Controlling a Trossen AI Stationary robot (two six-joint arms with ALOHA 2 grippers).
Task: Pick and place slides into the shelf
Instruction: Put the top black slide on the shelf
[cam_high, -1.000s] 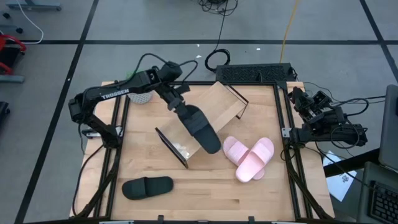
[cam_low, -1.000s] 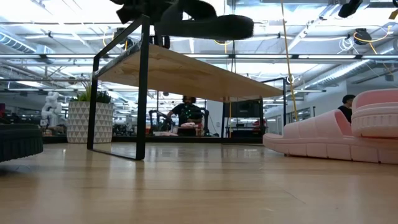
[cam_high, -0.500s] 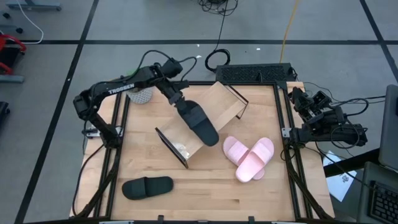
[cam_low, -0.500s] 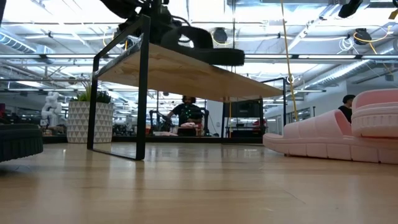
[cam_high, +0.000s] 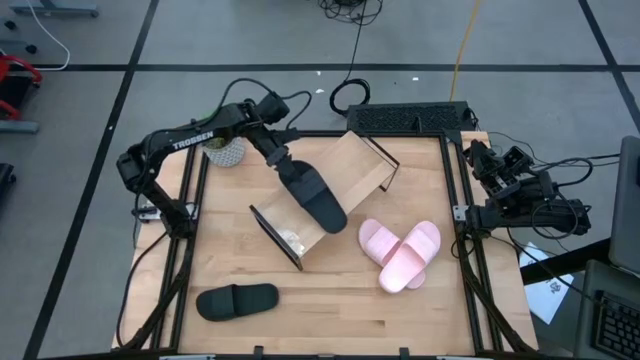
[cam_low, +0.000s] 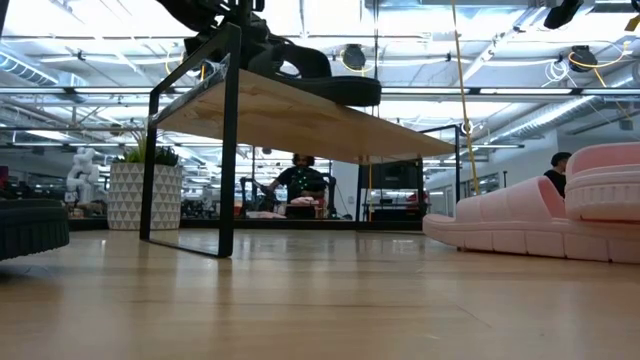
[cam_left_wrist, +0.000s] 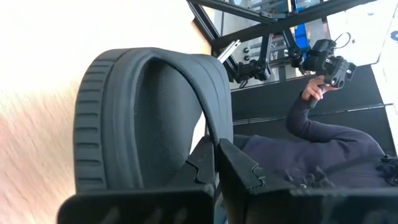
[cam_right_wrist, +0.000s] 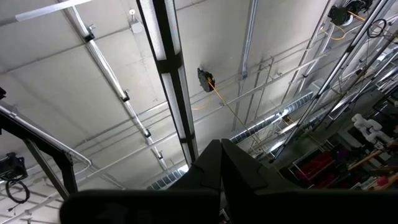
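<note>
My left gripper (cam_high: 287, 167) reaches in from the far left over the shelf (cam_high: 322, 197), a light wooden board on black metal frame legs standing askew mid-table, and is shut on one black slide (cam_high: 317, 199). In the low view this slide (cam_low: 325, 78) lies along the shelf's top board (cam_low: 300, 112). The other black slide (cam_high: 237, 300) lies flat on the table near the near-left corner. The pink pair (cam_high: 401, 252) lies crossed on the table, one slide partly on top of the other, right of the shelf. My right gripper (cam_right_wrist: 221, 163) is shut and parked off the table's right edge. My left gripper holds the black slide by its strap's side (cam_left_wrist: 213, 138), near where the strap meets the sole. One finger (cam_left_wrist: 198, 163) is inside the strap's arch and the other outside, coming slanting down from the far left. The slide's sole appears to rest on the shelf's top board.
A white patterned plant pot (cam_high: 225, 152) stands at the far-left corner, close under my left arm. A dark box (cam_high: 410, 117) sits along the far edge. A person's dark sleeve (cam_left_wrist: 311, 137) shows beyond the table. Bare tabletop (cam_high: 330, 300) lies near the near edge.
My left gripper has drawn back a little toward the far-left corner and come down. The black slide, held well above the shelf a second ago, has been lowered onto the shelf's top board. The gripper has stayed shut on it.
</note>
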